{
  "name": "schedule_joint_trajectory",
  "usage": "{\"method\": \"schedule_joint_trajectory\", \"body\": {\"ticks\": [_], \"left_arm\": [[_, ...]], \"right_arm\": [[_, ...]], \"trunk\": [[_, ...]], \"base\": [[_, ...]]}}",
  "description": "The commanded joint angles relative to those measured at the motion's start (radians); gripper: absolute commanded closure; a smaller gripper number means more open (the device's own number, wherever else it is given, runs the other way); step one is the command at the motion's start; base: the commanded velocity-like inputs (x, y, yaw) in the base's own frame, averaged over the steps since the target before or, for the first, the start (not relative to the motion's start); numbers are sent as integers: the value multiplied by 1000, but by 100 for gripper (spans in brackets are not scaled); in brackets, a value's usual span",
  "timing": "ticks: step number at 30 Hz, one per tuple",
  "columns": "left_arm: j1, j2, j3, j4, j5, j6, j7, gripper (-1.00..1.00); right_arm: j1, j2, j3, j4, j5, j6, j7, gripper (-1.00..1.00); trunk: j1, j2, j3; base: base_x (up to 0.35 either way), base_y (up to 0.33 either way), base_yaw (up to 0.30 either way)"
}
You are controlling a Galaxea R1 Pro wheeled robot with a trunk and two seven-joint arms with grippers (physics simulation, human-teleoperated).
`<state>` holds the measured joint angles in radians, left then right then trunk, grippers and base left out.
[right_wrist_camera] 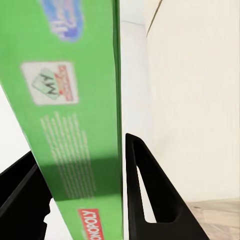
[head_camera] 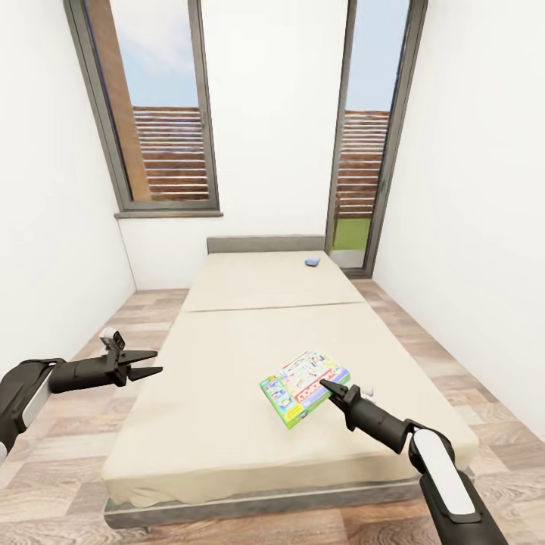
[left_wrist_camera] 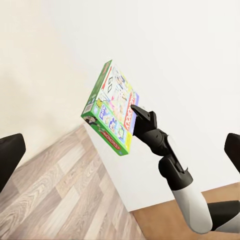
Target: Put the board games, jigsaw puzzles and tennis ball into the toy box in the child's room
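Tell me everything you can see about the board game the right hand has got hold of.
The board game is a flat rectangular box, seemingly cardboard, with bright green sides and a colourful printed lid; red "Monopoly" lettering shows on its edge. The right hand is shut on one edge, a finger on each broad face. In the left wrist view it looks lifted off the bed and tilted. It is closed and looks undamaged. Nothing else touches it.

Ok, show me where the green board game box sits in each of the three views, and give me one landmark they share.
Head view: green board game box lower centre, above the bed.
Left wrist view: centre, tilted, gripped at its edge.
Right wrist view: its green side close up, between the fingers.
Shared landmark: the right gripper clamping it.
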<state>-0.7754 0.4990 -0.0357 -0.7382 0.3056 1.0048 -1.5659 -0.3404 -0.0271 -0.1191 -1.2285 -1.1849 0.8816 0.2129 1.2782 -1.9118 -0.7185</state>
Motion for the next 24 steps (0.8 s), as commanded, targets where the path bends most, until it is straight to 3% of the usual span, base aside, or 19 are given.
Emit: {"method": "schedule_joint_trajectory", "body": {"ticks": [1, 10, 24], "left_arm": [[-1, 1, -4, 0, 1, 11, -5, -100], [-1, 2, -3, 0, 1, 11, -5, -100], [-1, 1, -4, 0, 1, 11, -5, -100]], "right_arm": [[0, 0, -2, 0, 8, 4, 7, 100], [1, 2, -5, 0, 8, 3, 8, 100], [2, 3, 2, 0, 8, 1, 9, 100]], "trunk": [[-4, 7, 2], [-39, 70, 30], [-92, 168, 74]], "base": [[0, 0, 0], [0, 0, -161], [0, 0, -17]]}}
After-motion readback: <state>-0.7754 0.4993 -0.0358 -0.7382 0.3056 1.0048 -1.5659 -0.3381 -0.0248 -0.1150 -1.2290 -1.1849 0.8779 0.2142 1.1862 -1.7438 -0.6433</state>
